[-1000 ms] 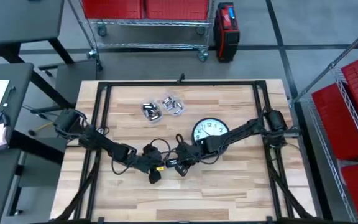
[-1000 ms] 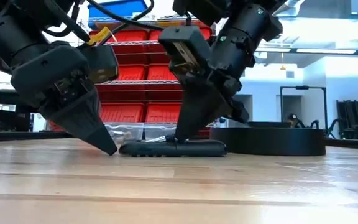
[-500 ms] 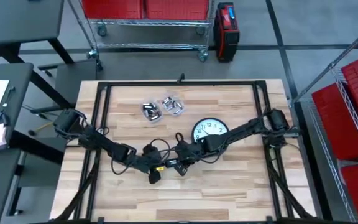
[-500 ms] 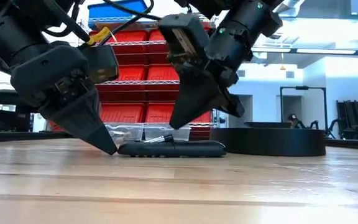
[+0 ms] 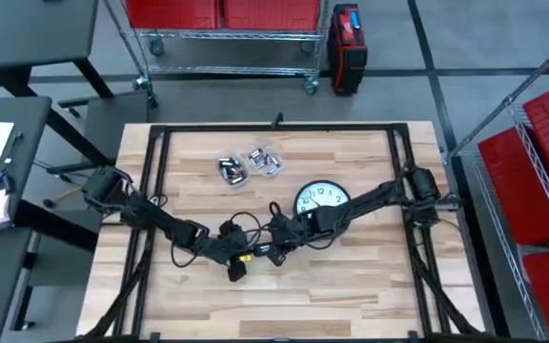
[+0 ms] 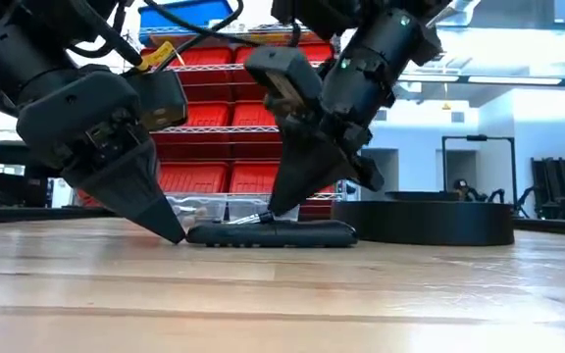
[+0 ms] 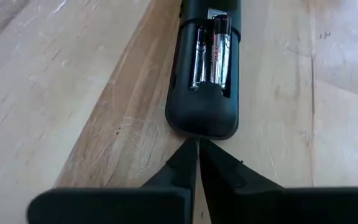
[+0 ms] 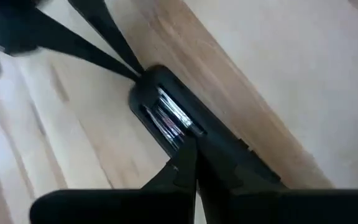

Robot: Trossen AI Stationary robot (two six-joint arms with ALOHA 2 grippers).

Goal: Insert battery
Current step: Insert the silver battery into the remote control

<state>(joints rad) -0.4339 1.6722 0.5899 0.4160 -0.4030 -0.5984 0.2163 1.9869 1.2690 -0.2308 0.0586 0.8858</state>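
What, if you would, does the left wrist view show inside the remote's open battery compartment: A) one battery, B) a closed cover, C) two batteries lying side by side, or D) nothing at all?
C: in the left wrist view the remote lies with its compartment uncovered and two batteries side by side in it, just beyond the shut left gripper.

A dark remote [image 6: 273, 233] lies flat on the wooden table [image 6: 282, 294]. The left gripper [image 6: 170, 232] points down, fingertips together, touching the table at the remote's end. The right gripper [image 6: 281, 206] slants down onto the remote's top, beside a small battery [image 6: 251, 219]. A black round clock [image 6: 425, 223] lies behind, red bins [image 6: 214, 147] beyond.
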